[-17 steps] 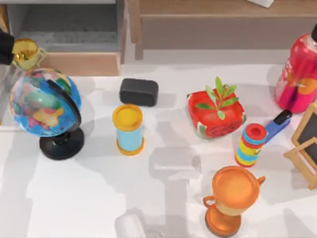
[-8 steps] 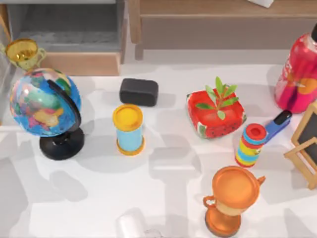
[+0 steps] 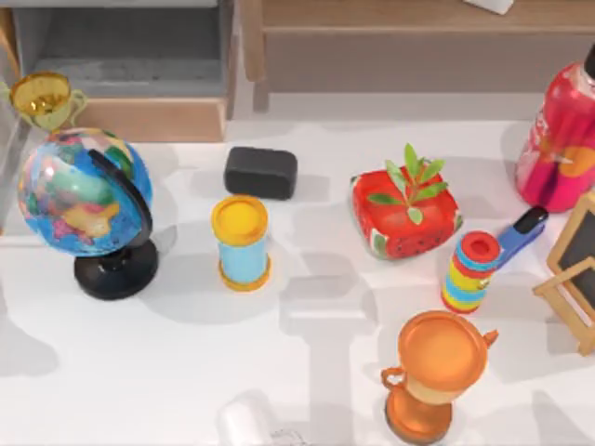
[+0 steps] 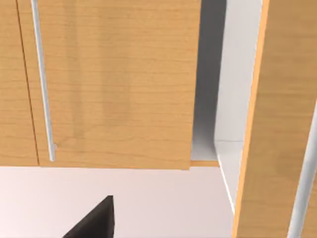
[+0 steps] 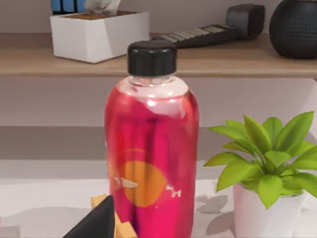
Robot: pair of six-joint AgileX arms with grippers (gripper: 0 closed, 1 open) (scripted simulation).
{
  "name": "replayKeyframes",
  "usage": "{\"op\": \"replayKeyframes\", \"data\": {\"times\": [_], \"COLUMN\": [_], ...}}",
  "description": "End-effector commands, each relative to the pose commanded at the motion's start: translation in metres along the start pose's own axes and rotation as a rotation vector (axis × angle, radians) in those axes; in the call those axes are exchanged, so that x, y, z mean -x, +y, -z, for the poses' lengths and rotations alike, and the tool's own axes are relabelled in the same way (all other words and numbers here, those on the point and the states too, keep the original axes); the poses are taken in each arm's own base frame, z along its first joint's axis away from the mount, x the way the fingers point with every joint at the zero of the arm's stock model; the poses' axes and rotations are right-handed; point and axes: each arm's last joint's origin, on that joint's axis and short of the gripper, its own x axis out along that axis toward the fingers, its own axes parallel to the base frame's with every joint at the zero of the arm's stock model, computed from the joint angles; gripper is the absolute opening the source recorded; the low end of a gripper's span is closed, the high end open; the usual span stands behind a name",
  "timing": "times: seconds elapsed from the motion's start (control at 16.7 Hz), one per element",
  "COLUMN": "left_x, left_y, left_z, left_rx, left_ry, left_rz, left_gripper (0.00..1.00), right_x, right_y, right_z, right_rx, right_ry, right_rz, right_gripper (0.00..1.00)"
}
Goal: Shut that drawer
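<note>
Still, the drawer [image 3: 149, 119] stands pulled out, its tan front board beside the gold cup [image 3: 42, 98]. A second ago the left claw [image 4: 94, 223] sat at that cup; now it has drawn away and faces wooden cabinet doors [image 4: 114, 84], the drawer nowhere ahead of it. Wide or narrow, I cannot tell. The push looks not yet made. The right claw [image 5: 96, 220] idles before a red bottle [image 5: 151, 163].

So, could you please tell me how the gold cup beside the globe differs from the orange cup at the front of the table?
The gold cup is smaller and shiny yellow; the orange cup is larger and duller. The gold cup stands beside the open drawer, by the globe; the orange cup stands near the striped tube. Both are upright, two-handled trophies.
</note>
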Motion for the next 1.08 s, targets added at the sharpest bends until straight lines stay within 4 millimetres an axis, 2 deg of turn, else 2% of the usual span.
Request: {"op": "replayKeyframes", "data": {"times": [0.12, 0.48, 0.78, 1.02, 1.08], "left_x": [-0.001, -0.002, -0.025, -0.026, -0.026], "left_y": [-0.006, -0.006, -0.006, -0.006, -0.006], "left_z": [0.0, -0.001, 0.0, 0.0, 0.0], "left_rx": [-0.017, -0.015, -0.017, -0.017, -0.017], "left_ry": [-0.023, -0.024, -0.023, -0.023, -0.023], "left_rz": [0.009, 0.011, 0.009, 0.009, 0.009], "left_gripper": [1.0, 1.0, 1.0, 1.0, 0.92], "right_x": [0.0, 0.0, 0.0, 0.0, 0.0], "right_y": [0.0, 0.0, 0.0, 0.0, 0.0], "right_z": [0.0, 0.0, 0.0, 0.0, 0.0], "right_rx": [0.0, 0.0, 0.0, 0.0, 0.0], "right_ry": [0.0, 0.0, 0.0, 0.0, 0.0], "right_rz": [0.0, 0.0, 0.0, 0.0, 0.0], "right_gripper": [1.0, 1.0, 1.0, 1.0, 1.0]}}
